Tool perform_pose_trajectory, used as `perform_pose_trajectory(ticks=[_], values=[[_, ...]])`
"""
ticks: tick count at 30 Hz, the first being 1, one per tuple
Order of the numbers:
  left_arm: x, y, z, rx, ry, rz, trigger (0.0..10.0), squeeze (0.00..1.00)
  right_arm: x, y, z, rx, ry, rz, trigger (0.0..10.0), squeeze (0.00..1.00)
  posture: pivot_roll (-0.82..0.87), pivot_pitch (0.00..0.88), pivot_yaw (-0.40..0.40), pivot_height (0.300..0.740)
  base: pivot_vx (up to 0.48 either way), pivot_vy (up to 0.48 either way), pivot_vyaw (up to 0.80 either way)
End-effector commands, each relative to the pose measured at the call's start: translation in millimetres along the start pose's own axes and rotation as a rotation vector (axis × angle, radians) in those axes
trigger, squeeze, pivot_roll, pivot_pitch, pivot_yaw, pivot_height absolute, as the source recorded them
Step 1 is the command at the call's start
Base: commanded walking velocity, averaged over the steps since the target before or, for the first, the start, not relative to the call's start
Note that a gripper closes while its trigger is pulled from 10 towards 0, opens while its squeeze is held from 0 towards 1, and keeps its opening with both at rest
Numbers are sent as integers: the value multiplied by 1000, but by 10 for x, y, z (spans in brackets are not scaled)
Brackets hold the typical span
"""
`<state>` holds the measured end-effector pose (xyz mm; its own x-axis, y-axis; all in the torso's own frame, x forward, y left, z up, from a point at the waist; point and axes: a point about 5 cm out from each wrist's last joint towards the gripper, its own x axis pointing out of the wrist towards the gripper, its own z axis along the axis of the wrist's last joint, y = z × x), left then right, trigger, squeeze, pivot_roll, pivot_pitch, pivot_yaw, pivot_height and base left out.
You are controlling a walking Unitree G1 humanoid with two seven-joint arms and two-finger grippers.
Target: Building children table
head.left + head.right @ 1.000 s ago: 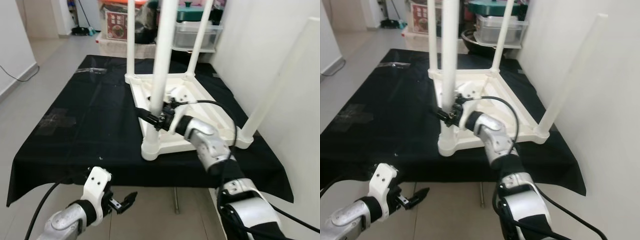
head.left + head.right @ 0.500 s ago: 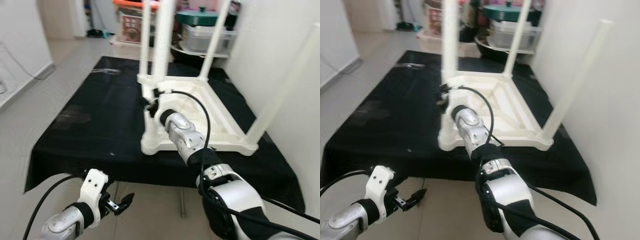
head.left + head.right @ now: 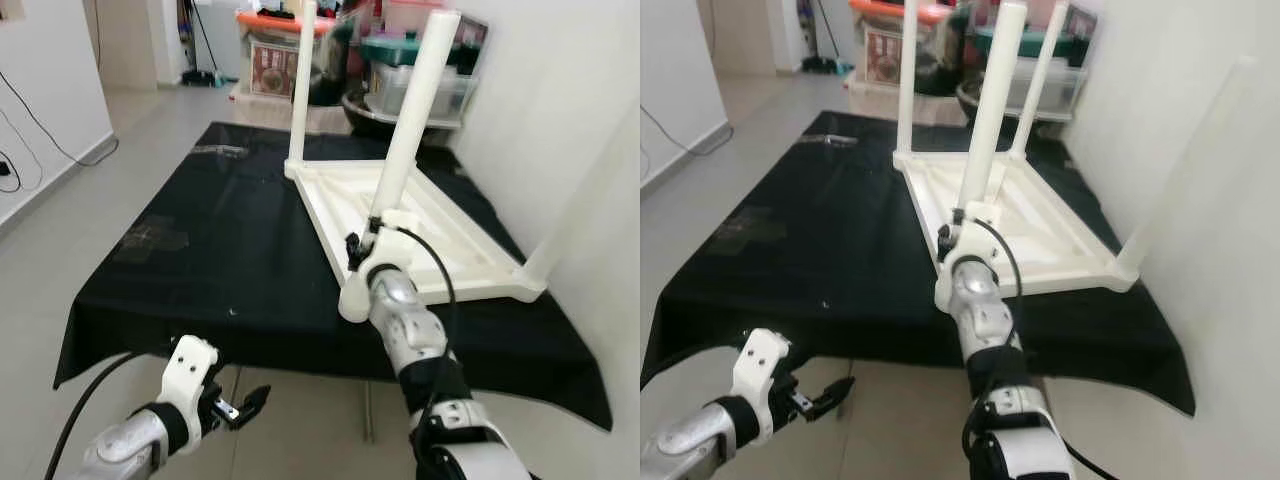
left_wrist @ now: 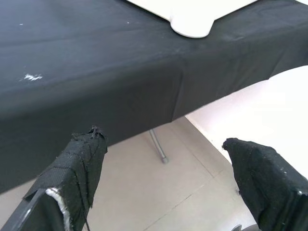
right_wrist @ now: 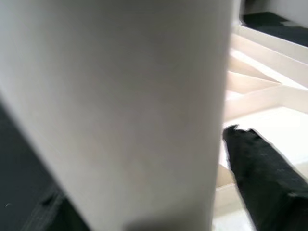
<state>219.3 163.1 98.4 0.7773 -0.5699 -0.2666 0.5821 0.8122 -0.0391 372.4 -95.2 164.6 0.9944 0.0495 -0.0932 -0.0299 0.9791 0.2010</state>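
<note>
Low at the near left, the left gripper (image 3: pixel 243 404) is held below the near edge of the black-draped table (image 3: pixel 200 250), over the pale floor (image 3: pixel 70 230); its two black fingers (image 4: pixel 79 166) are spread wide apart with nothing between them, and the hanging edge of the black cloth is seen beyond them in the left wrist view.

On the cloth, left of centre, a taped patch (image 3: pixel 150 237) is seen, and a second one (image 3: pixel 215 149) lies near the far edge.

Right of centre, the white children's table (image 3: pixel 400 215) is laid upside down on the cloth, its legs pointing upward. The near left leg (image 3: pixel 408 130) is seated in the near left corner socket (image 3: pixel 353 300) and leans slightly to the right. A far leg (image 3: pixel 300 85) stands at the far left corner, and another leg (image 3: pixel 590 190) rises from the near right corner beside the white wall (image 3: pixel 560 90).

At the base of the near left leg, the right gripper (image 3: pixel 358 245) is open around that leg just above the socket; in the right wrist view the white leg (image 5: pixel 120 110) is between the spread black fingers (image 5: pixel 260 173). The silver right arm (image 3: pixel 410 340) reaches up from the near edge, with a black cable (image 3: pixel 440 270) looping beside it.

Behind the table, at the far end, storage boxes (image 3: pixel 275 65) and lidded containers (image 3: pixel 400 70) are stacked.
</note>
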Motion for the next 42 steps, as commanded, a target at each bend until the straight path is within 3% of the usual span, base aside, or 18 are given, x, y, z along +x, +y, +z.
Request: perform_pose_trajectory(ticks=[1, 2, 3, 4, 6, 19, 20, 21, 24, 26, 27, 28, 29, 30, 33, 37, 38, 42], values=[[29, -17, -9, -1, 12, -18, 10000, 0, 36, 161, 301, -5, -91, 166, 10000, 1000, 96, 0, -91, 740, 0, 0, 0], [44, -15, -2, -1, 9, -18, 10000, 0, 74, 222, 442, 5, -101, 304, 10000, 761, 98, 0, -92, 740, 0, 0, 0], [44, -15, -2, -1, 9, -18, 10000, 0, 74, 222, 442, 5, -101, 304, 10000, 761, 98, 0, -92, 740, 0, 0, 0], [55, -14, 4, 1, 6, -17, 10000, 0, 102, 253, 576, 24, -107, 442, 10000, 0, 103, 0, -97, 740, 0, 0, 0], [50, -18, 12, -1, -1, -17, 10000, 0, 56, 252, 783, 36, -142, 674, 10000, 0, 109, 0, -99, 740, 0, 0, 0], [60, 10, 24, 9, -2, -8, 10000, 0, 24, 521, 499, -209, -81, 976, 10000, 0, 148, 0, -117, 740, 0, 0, 0], [56, 11, 36, 10, -6, -5, 10000, 0, 17, 612, 401, -243, -64, 995, 0, 0, 159, 0, -121, 740, 0, 0, 0], [56, 11, 36, 10, -6, -5, 10000, 0, 17, 612, 401, -243, -64, 995, 0, 0, 159, 0, -121, 740, 0, 0, 0], [-6, 0, -8, 4, 9, 0, 10000, 0, 238, 452, 183, -287, 88, 519, 0, 0, 145, 0, -114, 740, 0, 0, 0], [-6, 0, -8, 4, 9, 0, 10000, 0, 238, 452, 183, -287, 88, 519, 0, 0, 145, 0, -114, 740, 0, 0, 0], [-10, 1, -18, 3, 12, 1, 10000, 0, 274, 348, 158, -271, 114, 392, 0, 0, 145, 0, -114, 740, 0, 0, 0], [11, 2, -14, 4, 12, -2, 10000, 0, 307, 18, 161, -143, 78, 91, 0, 0, 135, 0, -109, 740, 0, 0, 0], [11, 2, -14, 4, 12, -2, 10000, 0, 307, 18, 161, -143, 78, 91, 0, 0, 135, 0, -109, 740, 0, 0, 0], [30, 0, -10, 6, 12, -4, 10000, 0, 282, -266, 120, -64, 73, -148, 0, 0, 136, 0, -110, 740, 0, 0, 0], [44, -7, 13, -1, 2, -8, 10000, 0, 150, -533, -8, 33, 95, -391, 0, 0, 132, 0, -103, 740, 0, 0, 0], [31, -18, 3, -7, 5, -13, 10000, 0, 26, -398, -28, 37, 65, -365, 0, 0, 121, 0, -97, 740, 0, 0, 0], [25, -23, -10, -8, 10, -17, 10000, 0, -32, -293, -16, 45, 49, -328, 10000, 0, 111, 0, -95, 740, 0, 0, 0], [46, -23, -17, -7, 15, -23, 10000, 0, -89, -35, 12, 63, 51, -184, 10000, 0, 104, 0, -89, 740, 0, 0, 0]])
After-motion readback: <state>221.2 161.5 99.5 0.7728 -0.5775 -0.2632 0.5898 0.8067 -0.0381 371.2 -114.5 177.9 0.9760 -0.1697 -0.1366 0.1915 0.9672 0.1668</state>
